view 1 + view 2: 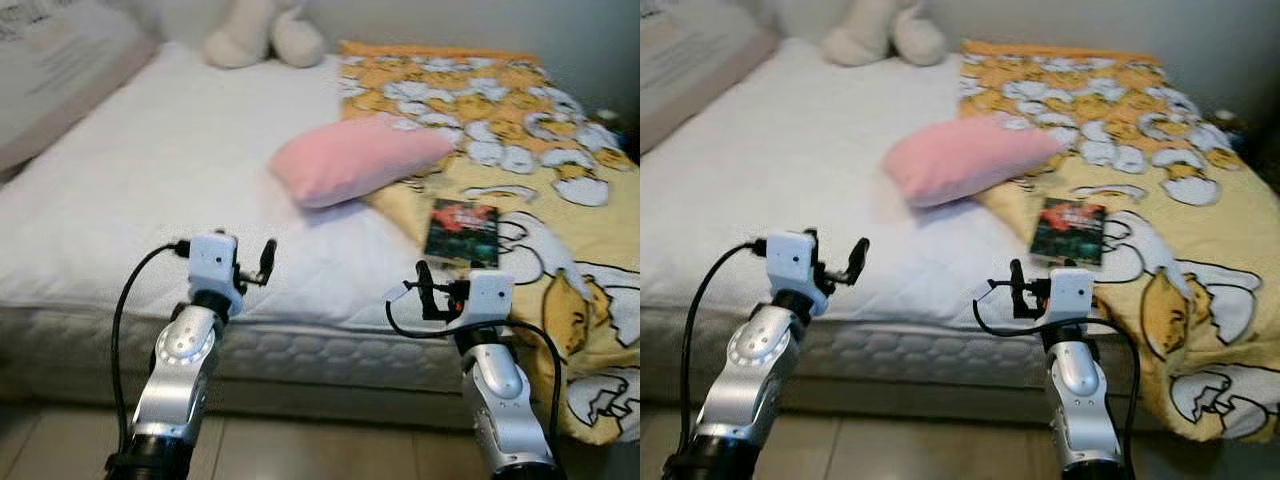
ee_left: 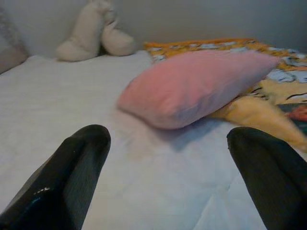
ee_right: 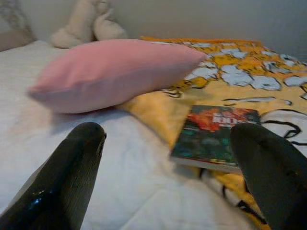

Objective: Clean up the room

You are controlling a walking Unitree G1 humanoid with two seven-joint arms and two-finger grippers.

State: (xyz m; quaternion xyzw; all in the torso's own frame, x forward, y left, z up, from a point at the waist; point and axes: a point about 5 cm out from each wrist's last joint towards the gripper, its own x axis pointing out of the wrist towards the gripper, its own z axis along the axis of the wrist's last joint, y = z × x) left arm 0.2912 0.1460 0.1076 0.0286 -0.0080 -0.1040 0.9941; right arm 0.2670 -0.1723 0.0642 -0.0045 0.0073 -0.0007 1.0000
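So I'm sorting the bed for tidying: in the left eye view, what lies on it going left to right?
Plush toy → pink pillow → book, which lies on the yellow blanket.

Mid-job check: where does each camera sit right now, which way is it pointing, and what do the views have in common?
Left eye view: on the head, looking forward and down at the bed; left gripper and right gripper raised before it.
Right eye view: its stereo twin, same scene.
Left wrist view: along open fingers, low over the mattress, facing the pink pillow.
Right wrist view: along open fingers, facing the book on the yellow blanket.
Shared: pillow and plush toy.
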